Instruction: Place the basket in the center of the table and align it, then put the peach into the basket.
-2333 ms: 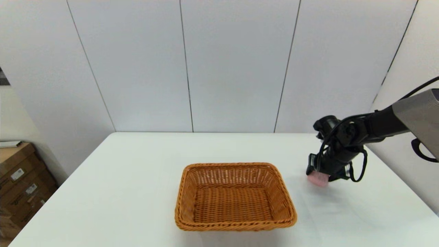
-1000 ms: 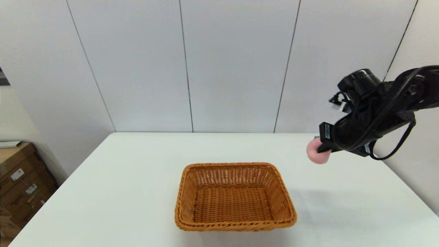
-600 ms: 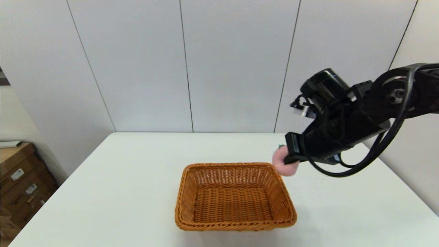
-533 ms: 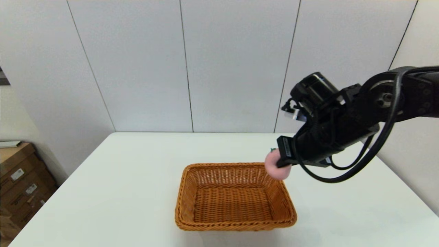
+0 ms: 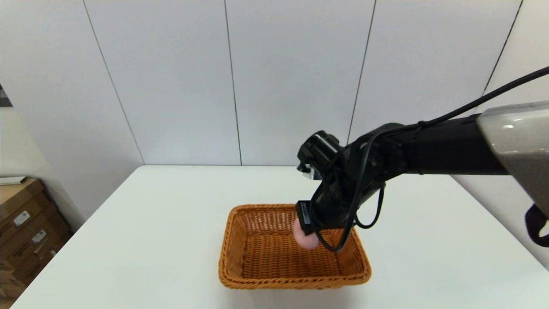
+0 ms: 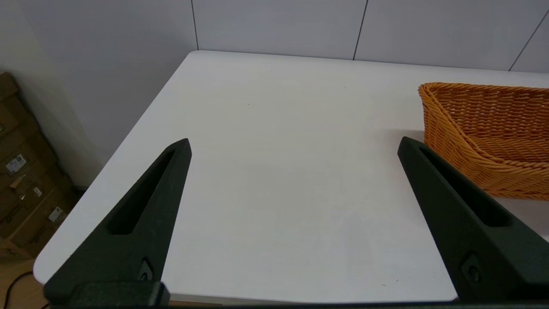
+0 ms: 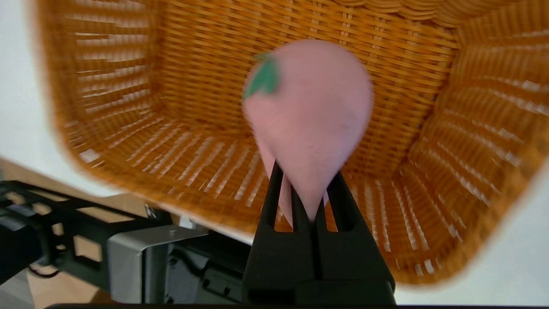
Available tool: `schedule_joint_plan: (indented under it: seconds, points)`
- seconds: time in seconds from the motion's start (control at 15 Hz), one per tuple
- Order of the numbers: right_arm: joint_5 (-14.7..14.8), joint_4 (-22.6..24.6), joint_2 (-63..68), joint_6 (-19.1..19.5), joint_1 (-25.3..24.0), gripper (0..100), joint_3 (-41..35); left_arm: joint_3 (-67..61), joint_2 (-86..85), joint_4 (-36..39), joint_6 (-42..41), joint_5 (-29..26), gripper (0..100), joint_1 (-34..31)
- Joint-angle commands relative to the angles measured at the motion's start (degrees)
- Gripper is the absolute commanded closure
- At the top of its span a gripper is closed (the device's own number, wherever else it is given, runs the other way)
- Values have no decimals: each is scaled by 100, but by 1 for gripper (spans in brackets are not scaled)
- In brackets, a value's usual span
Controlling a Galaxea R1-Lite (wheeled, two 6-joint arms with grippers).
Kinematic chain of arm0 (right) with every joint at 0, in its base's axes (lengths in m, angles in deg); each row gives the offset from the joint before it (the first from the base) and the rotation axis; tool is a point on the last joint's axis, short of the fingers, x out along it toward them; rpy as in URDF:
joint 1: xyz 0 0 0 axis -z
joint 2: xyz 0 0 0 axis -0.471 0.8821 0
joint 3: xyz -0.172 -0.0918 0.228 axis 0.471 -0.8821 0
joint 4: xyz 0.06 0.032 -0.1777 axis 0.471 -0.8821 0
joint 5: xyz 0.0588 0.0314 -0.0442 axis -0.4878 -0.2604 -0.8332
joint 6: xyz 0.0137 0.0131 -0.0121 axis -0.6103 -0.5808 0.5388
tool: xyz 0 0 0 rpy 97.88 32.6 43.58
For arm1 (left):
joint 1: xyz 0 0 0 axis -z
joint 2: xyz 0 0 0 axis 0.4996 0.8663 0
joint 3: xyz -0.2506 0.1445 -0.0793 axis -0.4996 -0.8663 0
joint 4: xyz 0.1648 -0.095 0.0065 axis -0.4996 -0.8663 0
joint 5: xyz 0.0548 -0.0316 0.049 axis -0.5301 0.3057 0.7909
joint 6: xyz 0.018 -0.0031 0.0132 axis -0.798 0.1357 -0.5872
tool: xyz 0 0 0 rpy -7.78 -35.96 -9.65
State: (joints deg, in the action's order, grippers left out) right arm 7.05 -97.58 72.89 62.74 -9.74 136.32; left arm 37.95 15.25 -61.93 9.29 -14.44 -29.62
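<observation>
— What have we moved?
— Our right gripper lifted the peach off the surface, swung it leftwards, and lowered it inside the basket.

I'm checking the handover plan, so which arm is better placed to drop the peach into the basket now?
Right. The right gripper is shut on the peach directly over the basket, while the left gripper is open over bare table beside it.
</observation>
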Motion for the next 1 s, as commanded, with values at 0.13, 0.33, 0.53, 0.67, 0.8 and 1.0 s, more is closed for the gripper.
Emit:
schedule_joint_plan:
  seconds: [0.13,0.33,0.53,0.67,0.8,1.0]
  points:
    - [6,66,491,-60,-110,0,42,0,7,-1,4,4,0,0]
    - [-20,66,394,-42,-74,0,25,0,7,-1,4,4,0,0]
    - [-108,57,157,-60,93,0,42,0,7,-1,4,4,0,0]
    - [-310,40,-116,-51,470,0,51,0,7,-1,4,4,0,0]
    - [-389,22,-432,-7,954,0,42,0,7,-1,4,4,0,0]
    - [-398,-13,-713,274,1815,0,42,0,7,-1,4,4,0,0]
